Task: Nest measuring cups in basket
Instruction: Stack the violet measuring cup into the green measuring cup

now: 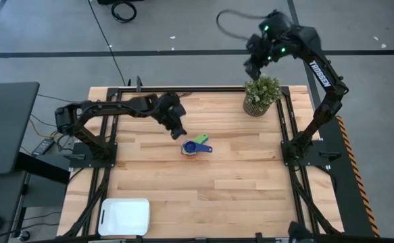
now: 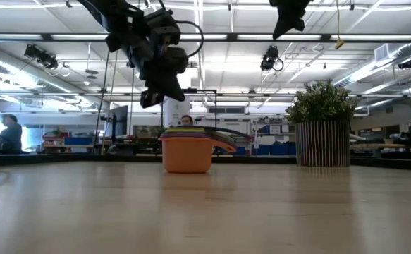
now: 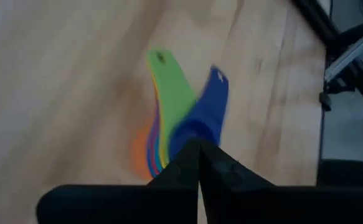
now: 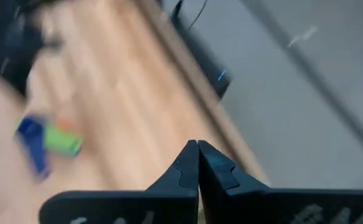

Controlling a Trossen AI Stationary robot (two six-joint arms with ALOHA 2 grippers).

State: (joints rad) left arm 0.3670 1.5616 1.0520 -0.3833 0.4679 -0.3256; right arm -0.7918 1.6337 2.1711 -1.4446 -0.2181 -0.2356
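Note:
The measuring cups (image 1: 195,146) stand nested in one stack on the bare wood near the table's middle. The orange cup is outermost (image 2: 187,155), and a green handle (image 3: 172,93) and a blue handle (image 3: 211,102) stick out. My left gripper (image 1: 178,129) is shut and empty, in the air just to the far left of the stack and above it (image 2: 156,95). My right gripper (image 1: 254,67) is shut and empty, held high over the table's far right corner. The white basket (image 1: 124,216) lies at the near left edge, with nothing in it.
A potted plant in a ribbed round pot (image 1: 261,94) stands at the far right corner, below my right gripper; it also shows in the low view (image 2: 323,130). Bare wood lies between the stack and the basket. People show in the room beyond the table.

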